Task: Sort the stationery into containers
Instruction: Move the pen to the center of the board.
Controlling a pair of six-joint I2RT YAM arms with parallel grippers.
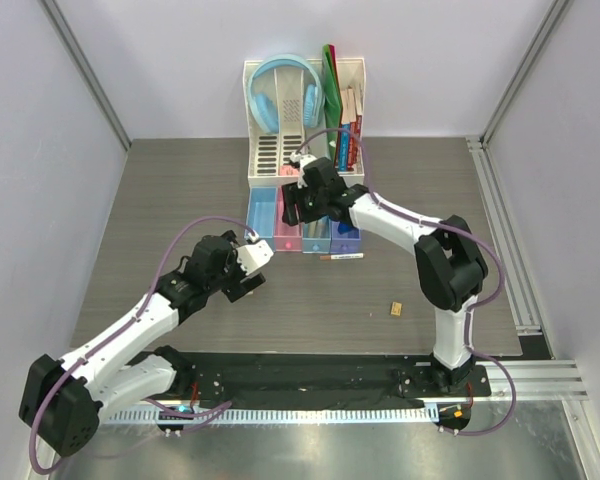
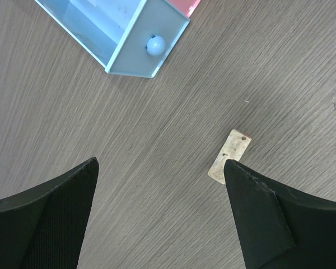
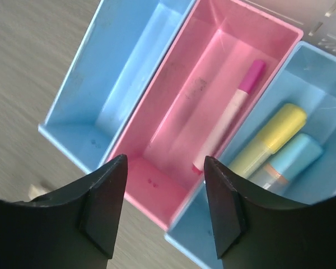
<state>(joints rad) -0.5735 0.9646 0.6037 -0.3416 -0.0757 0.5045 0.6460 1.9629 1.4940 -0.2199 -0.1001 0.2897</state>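
Grey wood-grain tabletop (image 1: 180, 200) fills the scene, with pale walls on three sides. On it, the row of containers (image 1: 263, 215) stands just in front of a white desk organiser (image 1: 270, 150).

The right wrist view looks into three of them. The blue bin (image 3: 78, 106) shows nothing on its floor. The pink bin (image 3: 179, 112) holds a pink-tipped white pen (image 3: 229, 115) lying lengthwise along its right wall. The light-blue bin (image 3: 319, 61) holds a yellow highlighter (image 3: 274, 137) and, touching it, a marker with a pale blue cap (image 3: 291, 162); both are cut off at their lower ends by a gripper finger. From above, the purple-blue bin (image 1: 346, 238) is partly covered by the right arm, so its contents cannot be made out.

Loose on the table, a white marker (image 1: 342, 257) lies just in front of the row, and a small tan block (image 1: 394, 309) sits well apart, nearer the arm bases. Another tan block (image 2: 231, 156) lies flat by the blue bin's front corner, hidden from the overhead camera by the left arm.

The right gripper (image 3: 163, 207) hangs over the pink bin, its fingers (image 3: 103, 207) moderately apart with nothing between them. The left gripper (image 2: 159, 165) hovers over bare table with fingers (image 2: 56, 213) spread wide and empty, one tip just beside the tan block.

Light-blue headphones (image 1: 285, 95) and upright books (image 1: 348, 125) fill the organiser.
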